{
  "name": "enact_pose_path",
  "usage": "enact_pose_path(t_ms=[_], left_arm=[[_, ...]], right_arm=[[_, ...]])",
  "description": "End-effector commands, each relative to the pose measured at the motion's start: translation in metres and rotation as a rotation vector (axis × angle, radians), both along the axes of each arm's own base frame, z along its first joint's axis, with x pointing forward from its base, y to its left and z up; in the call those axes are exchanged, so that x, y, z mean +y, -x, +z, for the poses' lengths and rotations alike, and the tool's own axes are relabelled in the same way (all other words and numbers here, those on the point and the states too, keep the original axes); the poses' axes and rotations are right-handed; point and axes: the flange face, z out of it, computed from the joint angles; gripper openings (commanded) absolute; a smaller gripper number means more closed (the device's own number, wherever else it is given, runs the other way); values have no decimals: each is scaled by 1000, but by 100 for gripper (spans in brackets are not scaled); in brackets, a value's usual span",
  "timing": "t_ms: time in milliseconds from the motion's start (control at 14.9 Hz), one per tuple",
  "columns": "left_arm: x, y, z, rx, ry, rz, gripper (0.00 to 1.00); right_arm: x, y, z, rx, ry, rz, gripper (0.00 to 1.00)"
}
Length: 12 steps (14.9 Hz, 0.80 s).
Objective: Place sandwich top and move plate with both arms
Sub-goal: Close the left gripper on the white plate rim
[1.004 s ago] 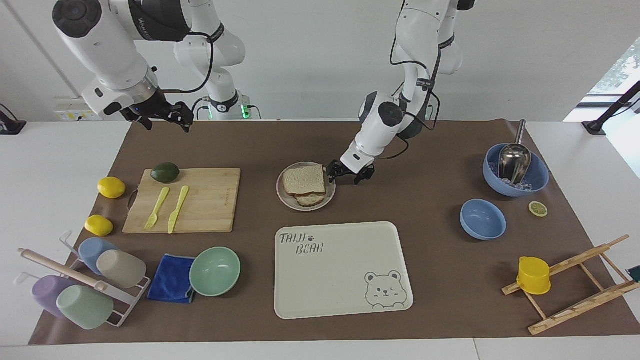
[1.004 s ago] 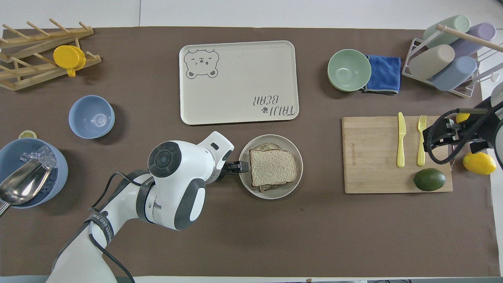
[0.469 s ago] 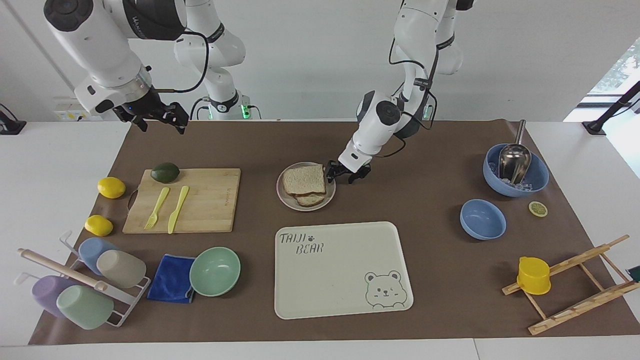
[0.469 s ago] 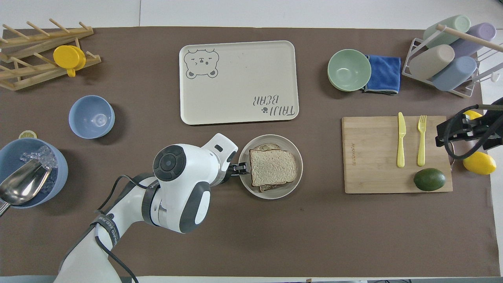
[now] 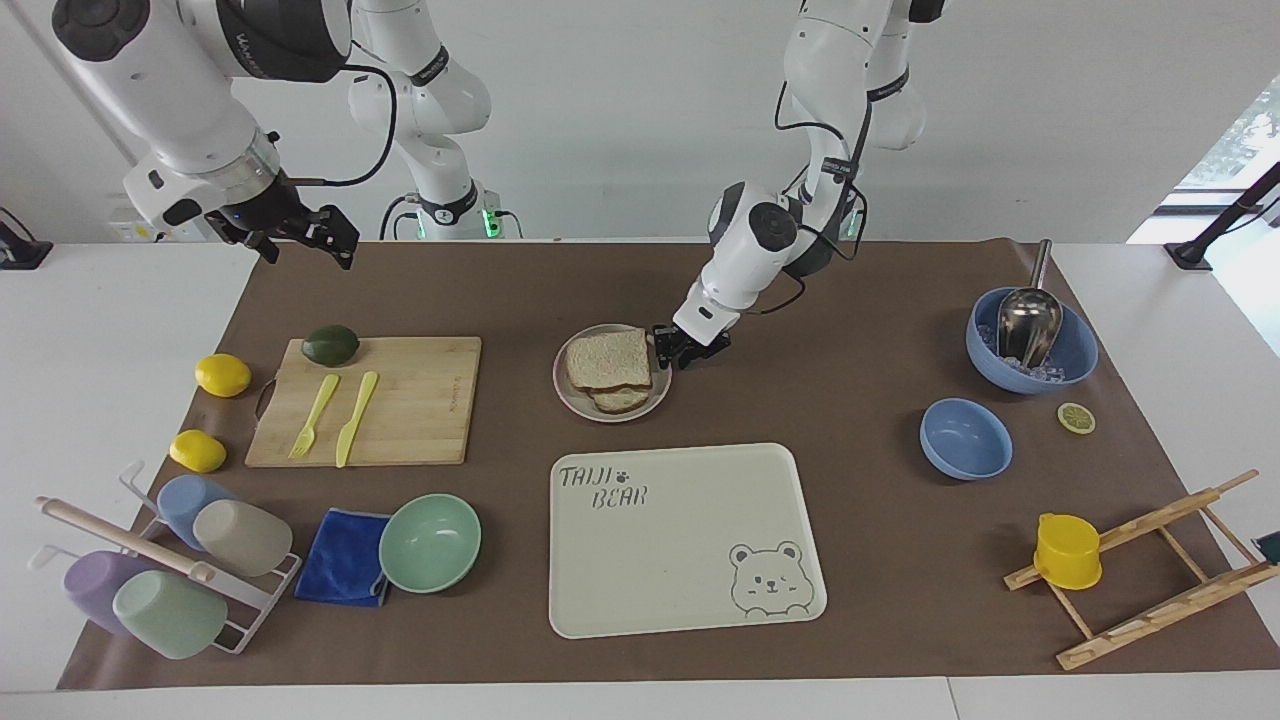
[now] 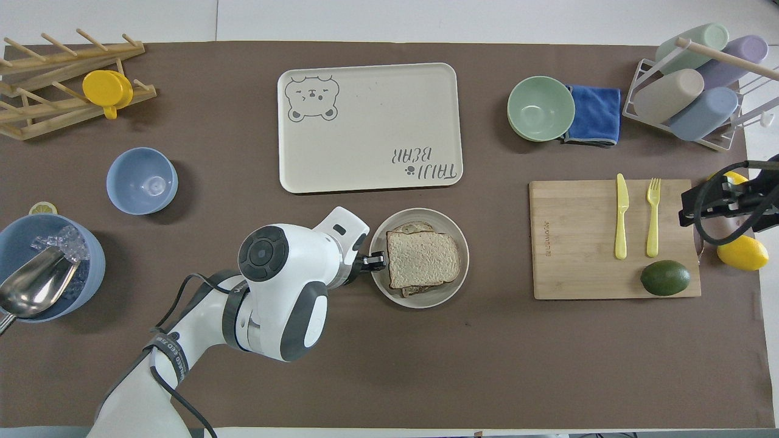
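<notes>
Left gripper [image 5: 672,352], fingers closing on the rim of the plate [image 5: 570,398] bearing the sandwich top [image 5: 607,359]; right gripper [image 5: 300,235] raised, finger state indeterminate.

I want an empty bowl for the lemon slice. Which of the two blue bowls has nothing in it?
The smaller blue bowl is empty. The larger blue bowl, nearer the robots, holds ice and a metal scoop.
</notes>
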Motion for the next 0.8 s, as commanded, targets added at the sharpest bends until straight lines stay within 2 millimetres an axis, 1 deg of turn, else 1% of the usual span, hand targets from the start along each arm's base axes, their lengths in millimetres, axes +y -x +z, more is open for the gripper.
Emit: enact_pose_path(t_ms=[0,67,201,268,335,469,535,602,736], left_arm=[[-3,0,-2,0,9,29,3],[-3,0,-2,3,9,37,0],[-3,1,-2,6,8,40,0],[-3,1,-1,7,9,41,0],[-3,0,-1,6,10,42,0],[-2,-1,1,10,13,49,0],[2,-5,9,8,20,60,0],[6,-13,21,5,33,68,0],[16,-43,55,32,63,104,0]], right_arm=[[-5,3,3,-14,-55,34,100],[-5,3,4,-17,-69,38,100],[-8,2,6,-31,-62,35,100],[-8,2,7,-33,-56,37,100],[-7,2,13,-47,-56,39,100],[-7,2,15,-50,-54,39,100],[-7,2,15,-50,-55,43,100],[-8,2,15,-51,-53,51,100],[-7,1,16,-65,-55,59,100]])
